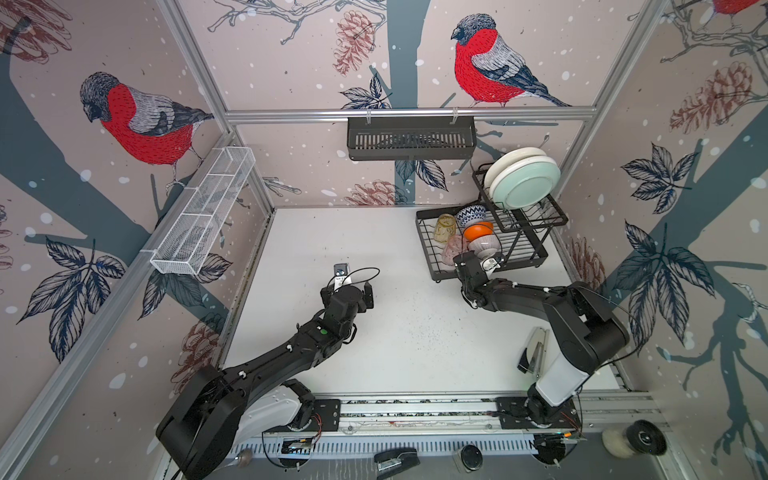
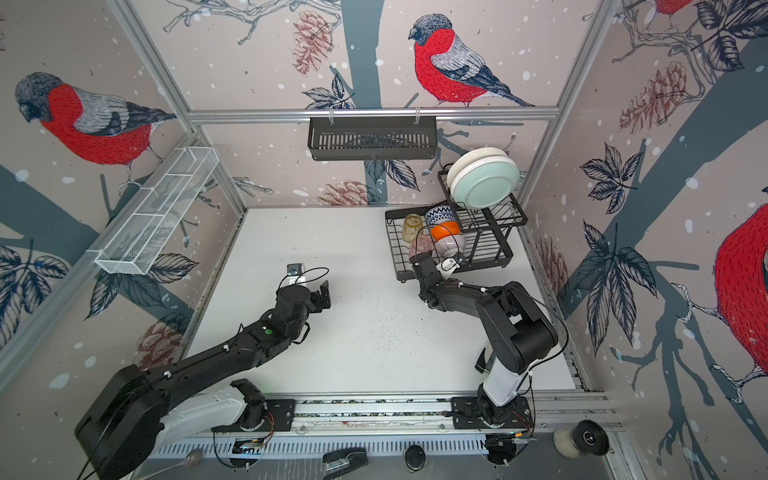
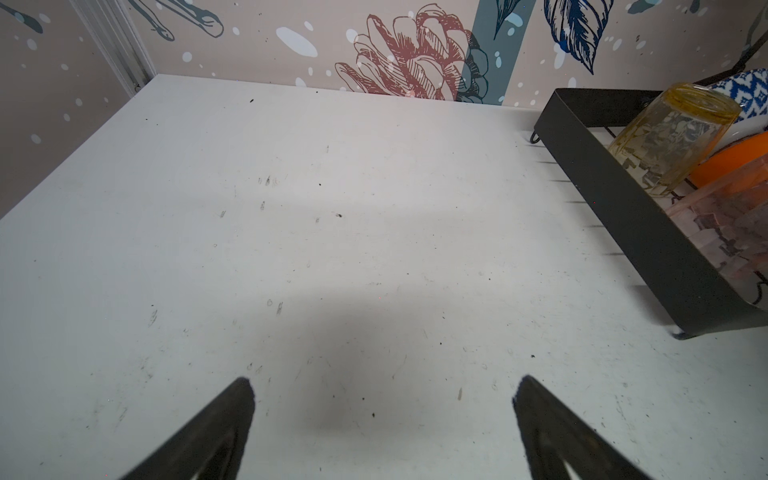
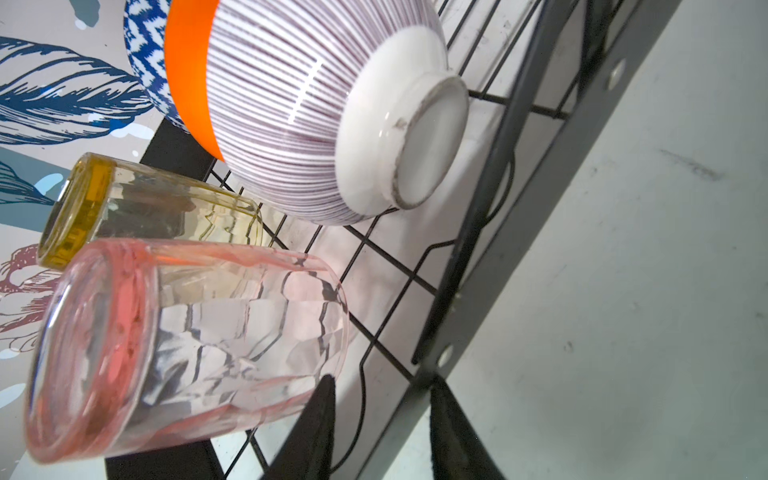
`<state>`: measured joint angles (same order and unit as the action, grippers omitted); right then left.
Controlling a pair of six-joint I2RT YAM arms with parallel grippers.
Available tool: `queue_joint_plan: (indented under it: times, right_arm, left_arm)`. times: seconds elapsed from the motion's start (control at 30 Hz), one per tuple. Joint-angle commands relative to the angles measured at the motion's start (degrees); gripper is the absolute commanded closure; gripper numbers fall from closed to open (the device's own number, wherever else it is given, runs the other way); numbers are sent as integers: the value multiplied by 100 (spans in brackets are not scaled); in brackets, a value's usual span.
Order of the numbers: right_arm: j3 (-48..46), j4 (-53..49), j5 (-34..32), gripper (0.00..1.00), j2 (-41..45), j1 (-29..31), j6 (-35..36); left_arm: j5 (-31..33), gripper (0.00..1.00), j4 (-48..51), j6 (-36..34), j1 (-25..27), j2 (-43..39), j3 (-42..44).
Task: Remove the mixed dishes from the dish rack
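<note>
Opening stage of the unloading, judged from where the dishes lie: every dish sits in the dish rack (image 3: 648,241) and none on the bench (image 1: 374,316). The mint plate (image 1: 525,185) and cream plate (image 1: 513,160) stand on edge in the rack's raised basket. On its lower tray the blue-patterned bowl (image 4: 143,54), orange bowl (image 4: 187,79) and ribbed bowl (image 4: 291,124) lean one against the next. The amber tumbler (image 4: 158,212) and pink tumbler (image 4: 187,345) stand beside them, apparently mouth down on the wires. The right arm (image 1: 519,291) reaches to the rack's front rim. Its jaws are partly spread and grip the rim, with the pink tumbler just beside one fingertip (image 4: 322,419). The left arm (image 1: 345,303) waits well clear of the rack, its jaws spread wide over bare bench. The step in hand reads as gripping the rack by its rim to move it. The next move likely calls for dragging the rack across the bench, towards the front and left. The tumblers stand close together and the bowls support each other, so a sideways nudge could shift a neighbour. Walls close in behind the rack and on its far side. Open room lies on the bench in front of it and towards the left arm.
</note>
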<state>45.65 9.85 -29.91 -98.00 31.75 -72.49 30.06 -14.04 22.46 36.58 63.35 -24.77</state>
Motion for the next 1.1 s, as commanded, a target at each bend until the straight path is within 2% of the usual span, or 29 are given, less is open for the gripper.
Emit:
queue_joint_plan:
  times: [0.0, 0.27, 0.43, 0.67, 0.9, 0.97, 1.07]
  right_arm:
    - [-290, -1568, 1867, 94, -74, 181, 604]
    - [-593, -1523, 2052, 97, -32, 527, 417]
    - [-556, -1951, 2073, 98, 26, 739, 717]
    - [-855, -2048, 2286, 99, 212, 910, 1060]
    - [-628, -2631, 1906, 100, 246, 1394, 1545]
    - [-469, -3017, 1675, 100, 147, 1545, 1532]
    - [-464, -3011, 1708, 100, 114, 1780, 1551]
  left_arm:
    - [17, 2, -107, 38, 3, -24, -36]
    - [79, 3, -82, 28, 7, -33, -27]
    - [48, 2, -80, 32, 7, -28, -36]
    - [35, 3, -44, 44, 5, -66, -45]
    - [-99, 2, -49, 82, 7, -171, -19]
    - [-125, 2, -62, 72, 12, -163, -21]
    - [-114, 3, -42, 83, 6, -139, -33]
